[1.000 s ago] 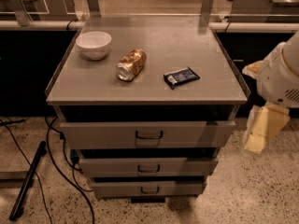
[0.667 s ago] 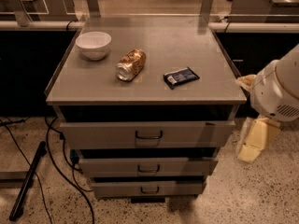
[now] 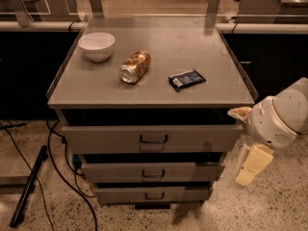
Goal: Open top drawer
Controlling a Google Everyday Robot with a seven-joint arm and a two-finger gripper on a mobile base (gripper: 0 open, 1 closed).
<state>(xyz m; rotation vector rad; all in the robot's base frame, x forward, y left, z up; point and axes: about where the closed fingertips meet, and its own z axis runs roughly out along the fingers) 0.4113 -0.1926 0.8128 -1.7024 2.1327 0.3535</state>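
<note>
The top drawer (image 3: 106, 139) is the widest grey panel of the metal cabinet, right under the cabinet's top, with a small dark loop handle (image 3: 154, 139) at its centre. A dark gap shows above its front panel. My gripper (image 3: 253, 165) is pale yellow and hangs below the white rounded arm housing (image 3: 281, 117), just off the cabinet's right side. It is level with the middle drawer and well to the right of the top drawer's handle. It touches nothing.
Two narrower drawers (image 3: 110, 171) (image 3: 115, 194) sit below. On the cabinet top (image 3: 192, 42) lie a white bowl (image 3: 96, 45), a tipped can (image 3: 135, 67) and a dark snack packet (image 3: 186, 79). Cables (image 3: 57, 162) and a black rod (image 3: 29, 186) lie on the floor at the left.
My arm and gripper have moved down and a little left, closer to the cabinet's right side. The drawers and the objects on top have not moved.
</note>
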